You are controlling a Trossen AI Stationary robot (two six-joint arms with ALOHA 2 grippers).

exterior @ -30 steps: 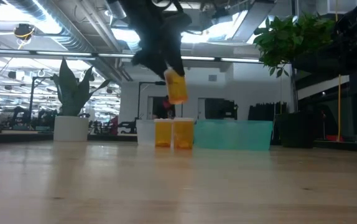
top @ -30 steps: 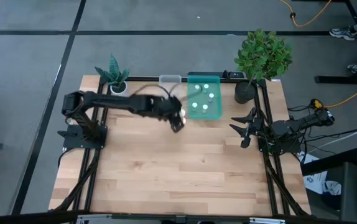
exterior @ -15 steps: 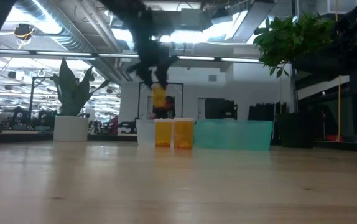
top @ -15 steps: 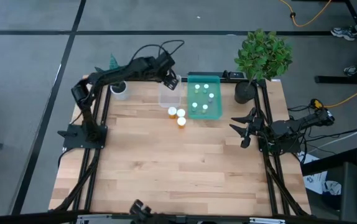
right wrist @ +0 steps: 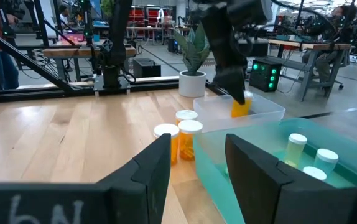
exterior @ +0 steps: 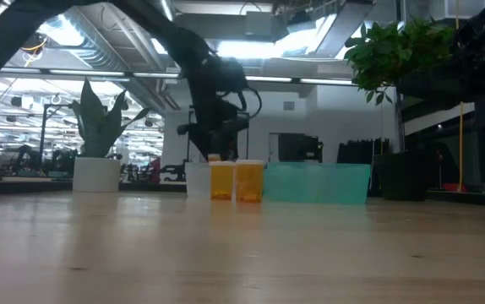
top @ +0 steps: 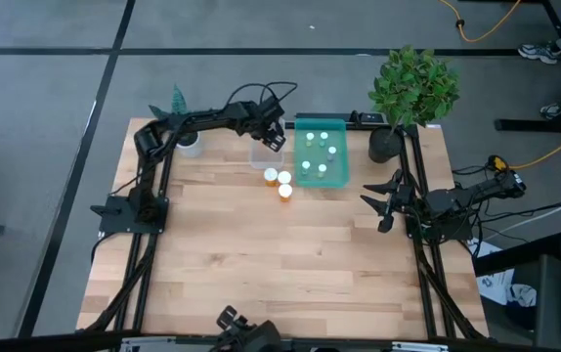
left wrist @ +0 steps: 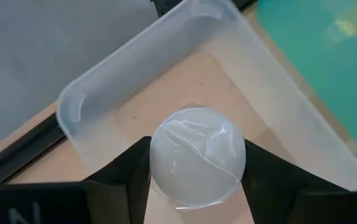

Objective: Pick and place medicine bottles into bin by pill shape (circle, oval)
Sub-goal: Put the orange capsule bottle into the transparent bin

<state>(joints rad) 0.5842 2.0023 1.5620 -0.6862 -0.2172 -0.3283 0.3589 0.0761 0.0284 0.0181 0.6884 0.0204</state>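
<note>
My left gripper (top: 273, 139) reaches over the clear bin (top: 266, 152) at the table's far side and is shut on an orange medicine bottle (right wrist: 241, 107) with a white cap (left wrist: 197, 155). The teal bin (top: 320, 154) stands just right of the clear one and holds several pale bottles. Three orange bottles (top: 279, 182) stand on their bases on the table in front of the clear bin. My right gripper (top: 380, 205) waits open at the table's right edge. My left gripper pinches the bottle between its two fingers (left wrist: 132, 171), one on each side just below the white cap's rim (left wrist: 157, 177). The fingers come from above, pointing down. The bottle hangs upright inside the clear bin; I cannot tell whether its base touches the bin's floor.
A small white plant pot (top: 185, 135) stands at the far left corner. A large leafy plant in a dark pot (top: 408, 98) stands at the far right. The wooden tabletop (top: 280, 264) lies bare toward the near edge.
My left gripper has carried the orange bottle from beside the teal bin's near left corner toward the table's far edge, over the clear bin, and then down into it. The bottle was tilted and high; now it is upright and low.
</note>
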